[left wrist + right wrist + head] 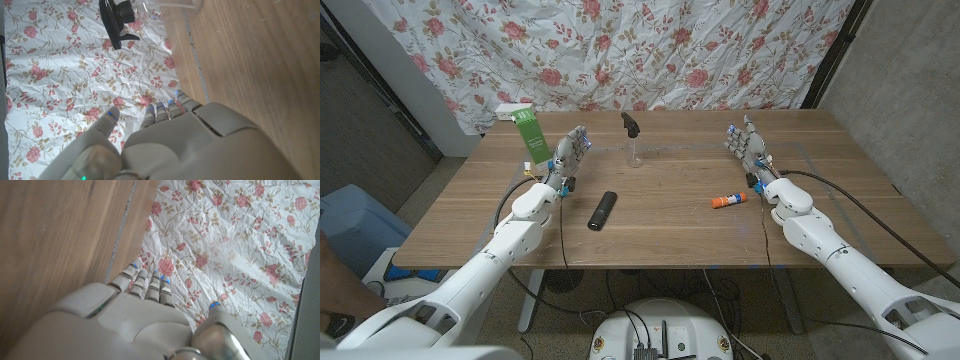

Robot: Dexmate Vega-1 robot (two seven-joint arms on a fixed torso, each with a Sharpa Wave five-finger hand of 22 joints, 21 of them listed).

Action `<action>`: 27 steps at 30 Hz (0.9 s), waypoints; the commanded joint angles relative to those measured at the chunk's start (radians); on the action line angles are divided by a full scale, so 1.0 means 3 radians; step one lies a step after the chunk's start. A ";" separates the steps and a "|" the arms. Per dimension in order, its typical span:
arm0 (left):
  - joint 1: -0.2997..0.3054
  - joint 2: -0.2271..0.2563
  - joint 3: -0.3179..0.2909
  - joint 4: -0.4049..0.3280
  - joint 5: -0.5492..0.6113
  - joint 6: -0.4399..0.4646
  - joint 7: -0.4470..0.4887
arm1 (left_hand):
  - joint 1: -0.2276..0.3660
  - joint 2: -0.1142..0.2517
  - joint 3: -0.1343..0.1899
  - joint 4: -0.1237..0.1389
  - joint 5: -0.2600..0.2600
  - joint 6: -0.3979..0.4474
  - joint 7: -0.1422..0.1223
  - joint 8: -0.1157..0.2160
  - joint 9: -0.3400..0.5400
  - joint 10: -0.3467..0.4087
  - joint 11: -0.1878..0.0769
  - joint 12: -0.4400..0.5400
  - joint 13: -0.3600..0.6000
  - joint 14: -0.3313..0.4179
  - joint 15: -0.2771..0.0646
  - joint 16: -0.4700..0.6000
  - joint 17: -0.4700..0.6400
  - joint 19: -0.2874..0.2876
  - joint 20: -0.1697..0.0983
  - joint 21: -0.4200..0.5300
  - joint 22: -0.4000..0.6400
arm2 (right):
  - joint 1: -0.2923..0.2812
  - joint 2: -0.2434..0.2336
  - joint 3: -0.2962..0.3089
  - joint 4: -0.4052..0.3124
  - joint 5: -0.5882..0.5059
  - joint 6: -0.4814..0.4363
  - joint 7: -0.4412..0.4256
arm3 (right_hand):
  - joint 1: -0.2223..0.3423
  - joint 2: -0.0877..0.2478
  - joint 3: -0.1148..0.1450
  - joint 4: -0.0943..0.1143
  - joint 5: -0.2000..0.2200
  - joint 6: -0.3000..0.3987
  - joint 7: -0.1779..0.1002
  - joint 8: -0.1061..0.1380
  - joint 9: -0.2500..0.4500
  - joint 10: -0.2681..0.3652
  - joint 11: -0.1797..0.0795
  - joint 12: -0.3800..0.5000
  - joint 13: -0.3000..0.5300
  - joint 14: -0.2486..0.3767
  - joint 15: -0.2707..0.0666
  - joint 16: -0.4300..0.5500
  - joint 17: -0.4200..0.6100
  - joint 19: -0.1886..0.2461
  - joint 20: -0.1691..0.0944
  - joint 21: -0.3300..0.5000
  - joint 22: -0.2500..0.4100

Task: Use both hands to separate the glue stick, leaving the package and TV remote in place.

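Left arm: comes in from the bottom left corner of the head view and runs up across the wooden table (660,215) toward its far left part
Left hand (568,157): stands up off the table top with its fingers pointing away from the robot, just beside the green package; it holds nothing
Left fingers (161,111): stretched out and a little apart, thumb set off to one side, blue lights at the tips in the left wrist view
Right arm: comes in from the bottom right corner and reaches up the right side of the table
Right hand (748,148): raised at the far right part of the table, fingers pointing away from the robot; it holds nothing
Right fingers (141,282): extended, close side by side, with the thumb apart from them; whether the hand touches the wood cannot be told
Glue stick (728,202): lies on its side on the table, just in front of the right hand and apart from it, orange body and ends with a white and blue label
TV remote (602,210): black, lies flat near the middle of the table, between the two arms, closer to the left one
Package (530,138): green and white, stands upright near the far left edge, just left of the left hand
Spray bottle (633,139): clear with a black head, upright at the far middle of the table
Backdrop: floral cloth (650,50) hangs behind the table
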 commanded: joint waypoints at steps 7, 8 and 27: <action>0.0060 0.0019 -0.0018 -0.0097 0.0027 -0.0046 0.0058 | -0.0016 0.0328 0.0039 -0.0005 0.0020 0.0025 0.0032 0.0028 0.0008 0.0014 0.0010 0.0016 0.0007 0.0008 -0.0011 0.0022 0.0009 0.0027 -0.0056 0.0017 0.0014 | -0.0104 -0.0192 -0.0034 -0.0257 -0.0242 0.0061 -0.0051 | -0.0006 0.0039 0.0034 0.0009 0.0027 0.0026 -0.0012 0.0018 0.0013 0.0007 -0.0021 0.0011 0.0003 -0.0003 -0.0042 0.0013 -0.0011 -0.0021 -0.0030 0.0015 0.0004; 0.0072 0.0030 -0.0017 -0.0131 0.0037 -0.0021 0.0090 | -0.0018 0.0328 0.0040 -0.0005 0.0020 0.0029 0.0034 0.0029 0.0008 0.0019 0.0016 0.0017 0.0007 0.0008 -0.0011 0.0022 0.0009 0.0028 -0.0054 0.0017 0.0014 | -0.0110 -0.0225 -0.0039 -0.0281 -0.0275 0.0052 -0.0054 | -0.0006 0.0038 0.0035 0.0008 0.0028 0.0019 -0.0015 0.0015 0.0013 0.0006 -0.0021 0.0012 0.0003 -0.0003 -0.0041 0.0013 -0.0013 -0.0021 -0.0032 0.0016 0.0004; 0.0265 0.0217 -0.0108 -0.0581 0.0057 0.0160 0.0308 | -0.0050 0.0315 0.0067 -0.0010 0.0027 0.0113 0.0024 0.0040 0.0008 0.0101 -0.0023 0.0031 0.0007 0.0092 -0.0043 0.0029 0.0006 0.0067 -0.0070 0.0022 0.0013 | -0.0110 -0.0690 -0.0098 -0.0468 -0.0676 0.0093 0.0214 | -0.0079 -0.0009 0.0008 0.0034 0.0046 -0.0011 -0.0060 0.0012 0.0011 -0.0030 -0.0092 0.0007 -0.0005 -0.0037 -0.0099 0.0007 -0.0059 -0.0096 -0.0063 0.0014 0.0002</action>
